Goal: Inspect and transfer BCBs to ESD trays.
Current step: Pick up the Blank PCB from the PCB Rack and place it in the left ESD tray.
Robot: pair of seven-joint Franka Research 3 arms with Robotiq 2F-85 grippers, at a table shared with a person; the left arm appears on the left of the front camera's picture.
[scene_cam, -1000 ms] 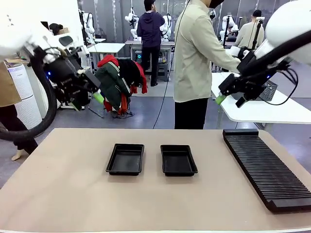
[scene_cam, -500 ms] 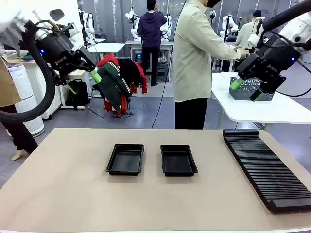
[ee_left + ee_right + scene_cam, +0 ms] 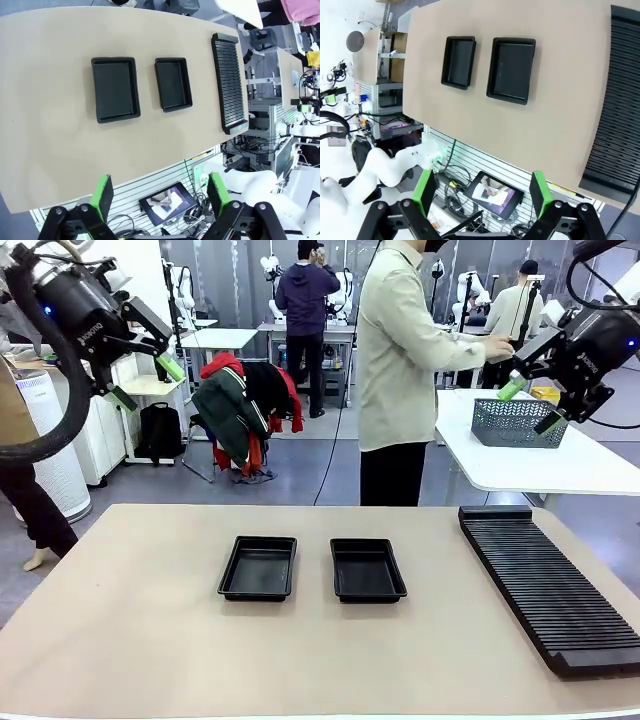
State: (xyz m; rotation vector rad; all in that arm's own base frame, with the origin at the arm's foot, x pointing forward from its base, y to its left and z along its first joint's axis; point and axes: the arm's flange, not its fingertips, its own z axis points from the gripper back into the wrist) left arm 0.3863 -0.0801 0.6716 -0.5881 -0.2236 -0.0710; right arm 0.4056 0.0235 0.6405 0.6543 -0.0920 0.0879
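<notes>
Beige desk point(image 3: 120, 640), busy lab behind. Two shallow black plastic ESD trays point(image 3: 264, 540) sit side by side mid-desk, both bare. Left tool point(image 3: 146, 383) and right tool point(image 3: 532, 405) hang high, jaws spread, gripping nothing. Looks like pre-pick. Next move needs a BCB to inspect, probably from the person point(image 3: 400, 360).

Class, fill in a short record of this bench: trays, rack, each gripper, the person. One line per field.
ESD trays: left tray and right tray, side by side mid-table, both empty
Rack: black slotted rack at the right of the table, empty
Left gripper: open, high above the table, holding nothing
Right gripper: open, high, holding nothing
Person: far side, reaching toward a wire mesh basket on a side table
</notes>
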